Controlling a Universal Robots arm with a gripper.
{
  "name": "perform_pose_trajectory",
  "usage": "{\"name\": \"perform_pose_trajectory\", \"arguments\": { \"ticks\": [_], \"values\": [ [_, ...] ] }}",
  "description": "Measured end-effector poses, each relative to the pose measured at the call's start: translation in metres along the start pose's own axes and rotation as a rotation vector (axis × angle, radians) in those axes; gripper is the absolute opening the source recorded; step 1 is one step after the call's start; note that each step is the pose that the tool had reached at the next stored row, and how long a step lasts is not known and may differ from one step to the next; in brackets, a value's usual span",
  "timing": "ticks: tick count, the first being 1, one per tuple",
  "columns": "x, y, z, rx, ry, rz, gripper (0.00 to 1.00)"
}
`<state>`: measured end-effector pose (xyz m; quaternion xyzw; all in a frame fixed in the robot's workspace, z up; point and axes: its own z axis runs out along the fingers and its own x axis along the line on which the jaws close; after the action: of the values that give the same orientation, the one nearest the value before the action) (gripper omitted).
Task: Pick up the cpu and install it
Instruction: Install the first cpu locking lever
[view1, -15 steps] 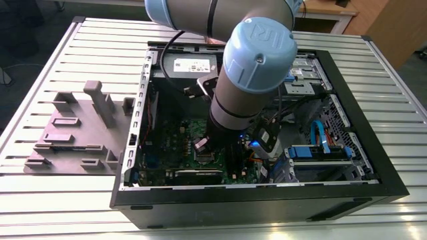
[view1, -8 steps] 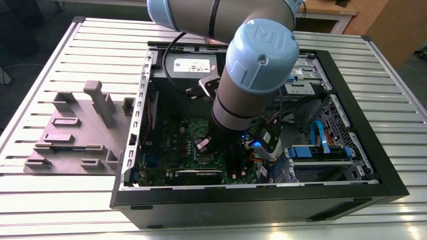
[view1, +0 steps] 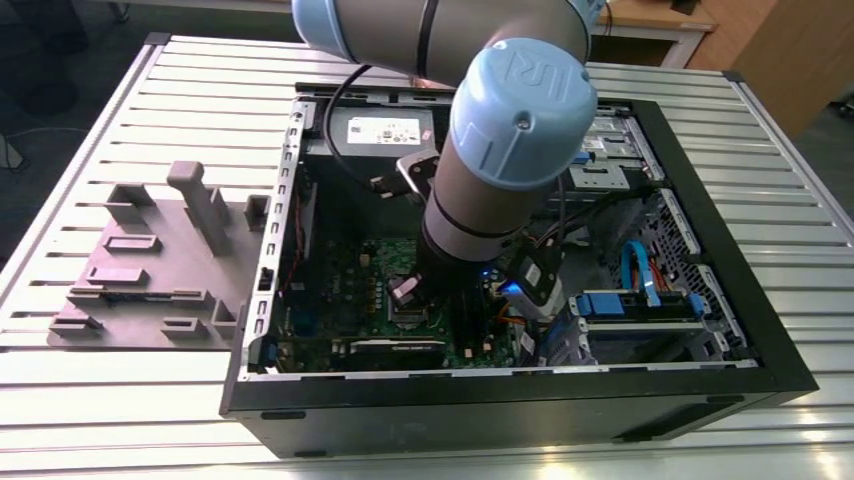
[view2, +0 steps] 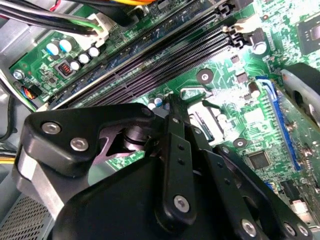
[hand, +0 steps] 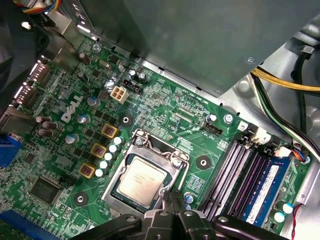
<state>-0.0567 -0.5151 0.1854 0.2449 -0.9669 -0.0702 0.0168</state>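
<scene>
In the first wrist view the gripper (hand: 172, 212) hangs just over the cpu (hand: 142, 181); its black fingertips (hand: 166, 199) meet at the chip's edge, drawn narrow, though they do not pinch it. The cpu lies flat inside the metal-framed socket (hand: 145, 175) on the green motherboard (hand: 165, 100). Beyond it run the memory slots (hand: 240, 177). In the exterior view the arm (view1: 501, 160) reaches down into the open computer case (view1: 721, 250), which lies on the slatted table (view1: 174, 90), with a grey fixture (view1: 154, 265) toward the table's edge at the exterior view's left.
</scene>
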Motion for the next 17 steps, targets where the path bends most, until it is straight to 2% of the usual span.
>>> {"name": "perform_pose_trajectory", "arguments": {
  "ticks": [4, 9, 17],
  "values": [
    [-0.0001, 0.0008, -0.0035, -0.0016, -0.0018, 0.0, 0.1],
    [0.0, 0.0017, -0.0114, -0.0004, -0.0006, 0.0, 0.1],
    [0.0007, 0.0006, -0.0133, -0.0007, -0.0007, 0.0, 0.1]
  ]
}}
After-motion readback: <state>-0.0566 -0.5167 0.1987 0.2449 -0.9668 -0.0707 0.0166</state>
